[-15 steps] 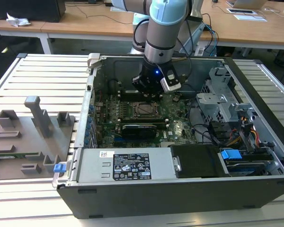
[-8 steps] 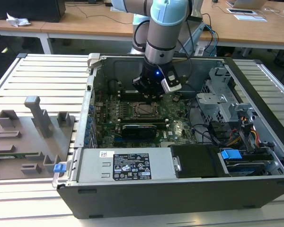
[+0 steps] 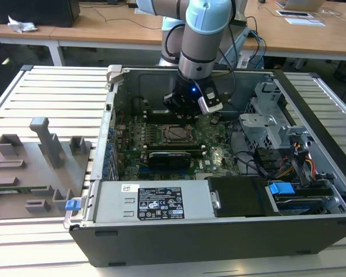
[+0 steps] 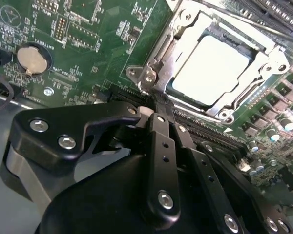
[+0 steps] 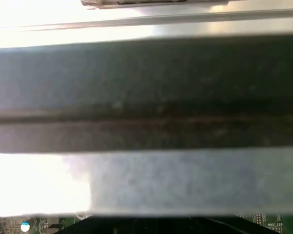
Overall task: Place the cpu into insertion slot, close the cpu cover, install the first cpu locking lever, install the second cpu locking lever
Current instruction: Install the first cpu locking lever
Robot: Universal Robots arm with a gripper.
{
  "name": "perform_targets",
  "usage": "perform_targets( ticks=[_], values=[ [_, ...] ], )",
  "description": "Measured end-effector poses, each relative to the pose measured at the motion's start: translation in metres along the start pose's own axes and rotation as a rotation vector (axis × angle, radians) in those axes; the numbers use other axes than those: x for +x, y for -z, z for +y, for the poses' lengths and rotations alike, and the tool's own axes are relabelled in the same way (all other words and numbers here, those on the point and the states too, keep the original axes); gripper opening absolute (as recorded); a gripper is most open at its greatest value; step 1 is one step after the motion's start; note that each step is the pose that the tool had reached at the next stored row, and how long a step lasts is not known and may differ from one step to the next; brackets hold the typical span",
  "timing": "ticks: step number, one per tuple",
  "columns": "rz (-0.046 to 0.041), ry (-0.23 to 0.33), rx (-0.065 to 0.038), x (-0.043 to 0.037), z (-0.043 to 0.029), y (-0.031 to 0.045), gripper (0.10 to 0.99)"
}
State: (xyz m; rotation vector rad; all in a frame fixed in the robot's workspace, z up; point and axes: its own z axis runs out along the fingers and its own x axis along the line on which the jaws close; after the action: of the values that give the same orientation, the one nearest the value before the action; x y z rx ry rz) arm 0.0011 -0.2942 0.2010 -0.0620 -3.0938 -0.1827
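1. Inside the open computer case (image 3: 311,109), low over the green motherboard (image 3: 216,156), hangs the one gripper (image 3: 187,112) on the arm (image 3: 203,34). In the second wrist view its black, bolted finger links (image 4: 161,146) run together to a narrow tip just beside one corner of the socket; they look drawn close with nothing between them, though the very tips are hard to make out.
2. Just beyond that tip lies the single cpu (image 4: 217,68), a flat square with a pale, shiny metal top. It sits in the insertion slot (image 4: 244,48), whose black rim shows along one edge of the chip.
3. The cpu cover (image 4: 263,73), a thin metal frame with a wide central window, lies flat around the chip, bright where the light strikes it. A screwed hinge bracket (image 4: 149,75) stands at the corner nearest the gripper.
4. Further off on the board, one round silver coin battery (image 4: 31,58) sits in a black holder.
5. In the exterior view, the socket (image 3: 176,133) is near the board's middle, a dark card (image 3: 170,157) lies just in front of it, and a grey plastic fixture tray (image 3: 40,167) rests on the slatted table (image 3: 57,86) at the exterior view's left.
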Motion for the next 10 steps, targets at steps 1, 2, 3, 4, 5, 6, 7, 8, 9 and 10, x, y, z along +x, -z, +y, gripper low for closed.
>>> perform_targets(
  ticks=[1,2,3,4,5,6,7,8,9,10],
  values=[
    [0.0000,0.000,0.000,0.0000,0.0001,0.0007,0.106],
    [-0.0001,0.000,0.000,0.0001,0.0003,0.0025,0.106],
    [0.0000,0.000,0.000,0.0003,0.0006,0.0053,0.106],
    [0.0000,0.000,0.000,0.0004,0.0007,0.0086,0.106],
    [-0.0005,0.000,0.003,0.0006,-0.0001,0.0093,0.106],
    [-0.0011,0.000,0.010,0.0008,-0.0016,0.0095,0.106],
    [-0.0014,0.000,0.016,0.0009,-0.0032,0.0097,0.106],
    [-0.0018,-0.001,0.023,0.0011,-0.0053,0.0099,0.106],
    [-0.0023,-0.001,0.032,0.0014,-0.0080,0.0103,0.106],
    [-0.0024,-0.001,0.037,0.0016,-0.0105,0.0105,0.106]
  ],
)
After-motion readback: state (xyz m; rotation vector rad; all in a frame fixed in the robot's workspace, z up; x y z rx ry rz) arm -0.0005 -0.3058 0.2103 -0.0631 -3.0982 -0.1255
